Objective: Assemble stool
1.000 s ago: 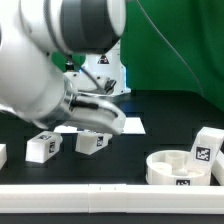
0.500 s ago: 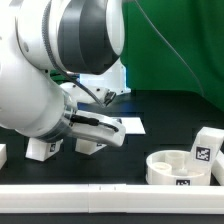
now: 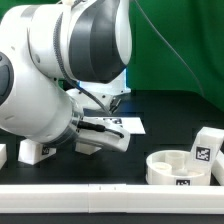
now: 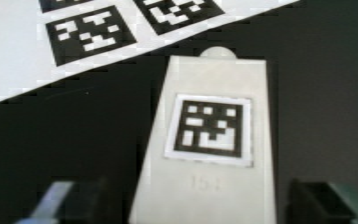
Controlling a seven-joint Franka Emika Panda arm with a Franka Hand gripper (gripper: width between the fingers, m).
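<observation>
Although the arm point(image 3: 60, 90) covers much of the exterior view, three white stool legs can be counted. One leg point(image 3: 35, 151) lies at that view's left, a second leg point(image 3: 92, 145) sits partly hidden under the arm, and a third leg point(image 3: 205, 148) stands at the right, set in the single round seat point(image 3: 178, 168). A white sliver point(image 3: 2, 155) at the left edge is too cut off to name. One long rail point(image 3: 100, 193) borders the front, near the seat's rim. Dark table point(image 3: 140, 150) lies between the second leg and the seat. In the wrist view the gripper point(image 4: 185, 200) stands partly open astride the second leg, whose tag faces up. A strip of table shows between the leg and each of the fingers point(image 4: 318, 198), so nothing is held. The marker board point(image 4: 51, 50) lies past the leg's far end, apart from it.
</observation>
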